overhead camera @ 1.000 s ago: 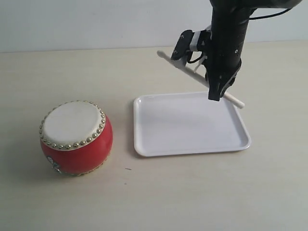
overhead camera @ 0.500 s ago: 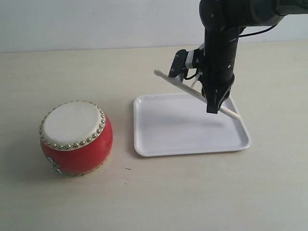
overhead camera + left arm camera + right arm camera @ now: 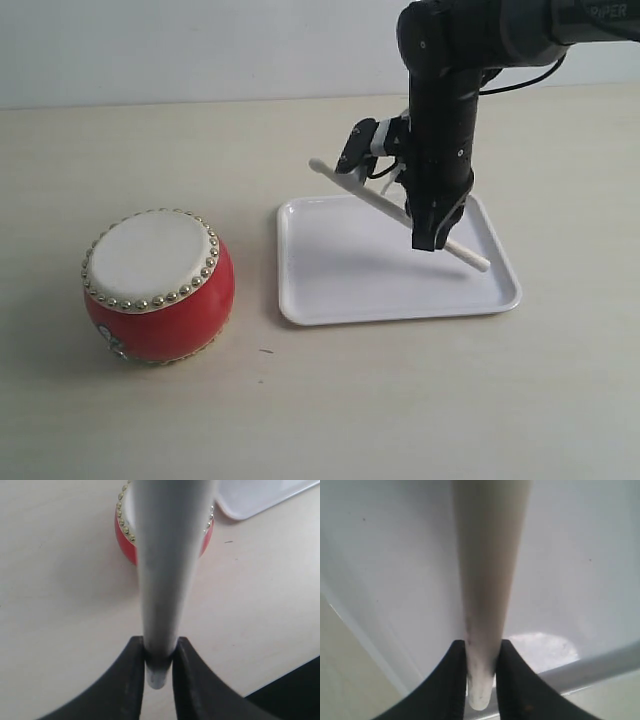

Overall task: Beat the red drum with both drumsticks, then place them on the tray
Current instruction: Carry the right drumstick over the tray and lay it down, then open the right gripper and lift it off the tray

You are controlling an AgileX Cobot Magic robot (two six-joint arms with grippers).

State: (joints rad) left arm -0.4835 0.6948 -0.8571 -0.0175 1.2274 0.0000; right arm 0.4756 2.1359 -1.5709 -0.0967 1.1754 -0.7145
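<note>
A pale beige matte tabletop (image 3: 400,400) runs back to a plain whitish wall (image 3: 200,50). On its left side sits the small barrel-shaped red drum (image 3: 158,285), glossy-bodied, with a cream skin top ringed by brass-coloured studs. Well apart to its right lies the flat white squarish plastic tray (image 3: 340,290), with rounded corners and a low rim. Above the tray the black right gripper (image 3: 425,243) is clamped on a slim pale wooden drumstick (image 3: 375,198), which slants from beyond the tray's far-left rim down toward its right side; whether its lower end touches the tray cannot be told. In the left wrist view the black left gripper (image 3: 159,642) pinches a second drumstick (image 3: 167,555) that points toward the drum. White lettering (image 3: 608,10) on the right arm (image 3: 450,80) is cut by the frame; only "PER" reads.
</note>
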